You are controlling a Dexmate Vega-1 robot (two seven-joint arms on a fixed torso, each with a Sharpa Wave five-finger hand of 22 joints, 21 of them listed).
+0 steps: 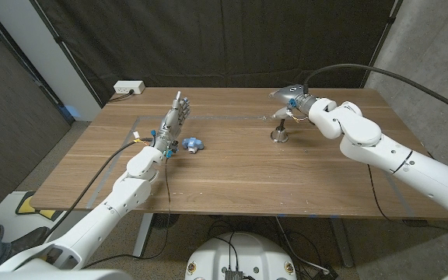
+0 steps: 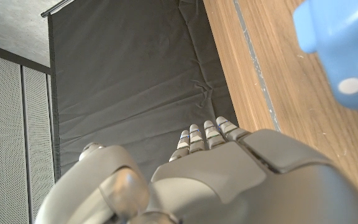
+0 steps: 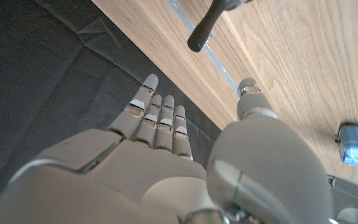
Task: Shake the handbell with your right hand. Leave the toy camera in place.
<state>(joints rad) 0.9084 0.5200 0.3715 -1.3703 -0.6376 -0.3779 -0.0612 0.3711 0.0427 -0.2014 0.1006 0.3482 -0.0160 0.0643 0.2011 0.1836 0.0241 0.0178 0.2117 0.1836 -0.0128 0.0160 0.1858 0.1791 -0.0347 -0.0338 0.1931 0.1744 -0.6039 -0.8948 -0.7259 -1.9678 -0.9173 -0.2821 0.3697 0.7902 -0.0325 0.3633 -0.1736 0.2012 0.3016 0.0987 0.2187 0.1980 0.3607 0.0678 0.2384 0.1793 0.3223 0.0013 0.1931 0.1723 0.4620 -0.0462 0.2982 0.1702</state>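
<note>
The left robot hand (image 1: 175,118) hovered above the tabletop (image 1: 232,183) with fingers extended and apart, holding nothing. The blue toy camera (image 1: 193,144) lay just beside it, toward the table's middle. Farther right, the handbell (image 1: 279,132) stood upright, its handle as the long axis pointing up. The right robot hand (image 1: 292,96) hovered just above and behind the handle, fingers straight, empty, clearly the nearer hand. In the right wrist view the bell's body was cut off; only the handle tip (image 3: 201,34) appeared.
</note>
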